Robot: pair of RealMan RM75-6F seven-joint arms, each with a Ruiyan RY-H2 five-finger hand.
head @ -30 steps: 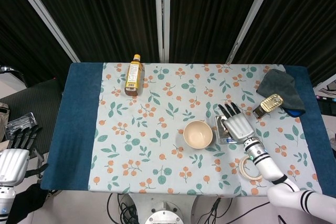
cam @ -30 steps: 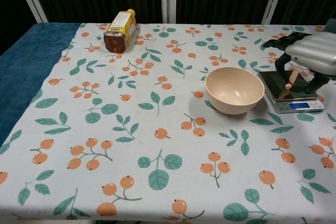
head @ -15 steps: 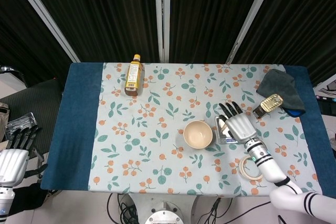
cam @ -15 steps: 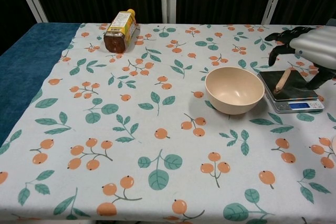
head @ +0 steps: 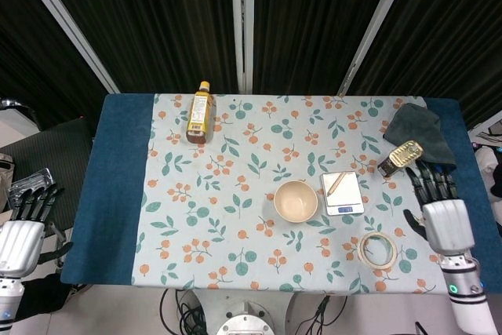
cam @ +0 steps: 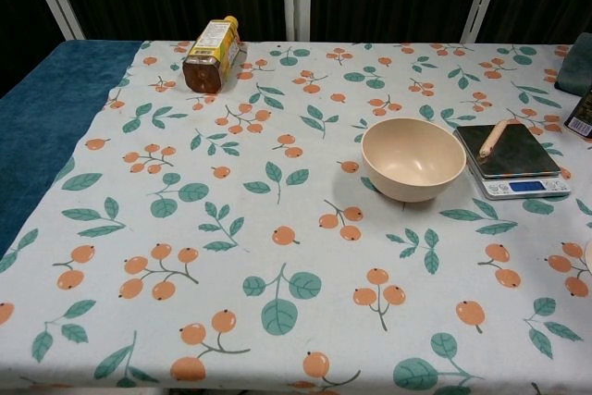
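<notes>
**A:** Looking at the right robot hand (head: 443, 221), what do you see as the risk?

**B:** It hangs at the desk's (head: 118, 194) 4 o'clock edge, fingers spread wide and holding nothing. The tape roll (head: 376, 249) lies near it at its 9 o'clock and the can (head: 401, 154) at its 11 o'clock. I'd judge that a sweep inward could knock the can over or push the tape roll off the front edge.

**A:** And the scale?

**B:** The scale (head: 342, 193) sits just at 3 o'clock of the bowl (head: 296, 201), close beside it. A small wooden stick (head: 336, 184) lies loose across its plate, toward the 11 o'clock corner. A nudge to the scale would likely roll the stick off, or bump the scale into the bowl.

**A:** What about the left robot hand (head: 22, 233)?

**B:** It is off the desk, beyond the 8 o'clock corner, fingers apart and empty. It is well apart from everything, so I see little danger there. The bottle (head: 200, 111) lies on its side at 11 o'clock and might roll if the desk is jolted.

**A:** What's the count?

**B:** One bottle, one bowl, one scale, one stick, one tape roll and one can. There is also one dark cloth (head: 416, 135) at 2 o'clock, with the can on its near edge, and two robot hands.
</notes>
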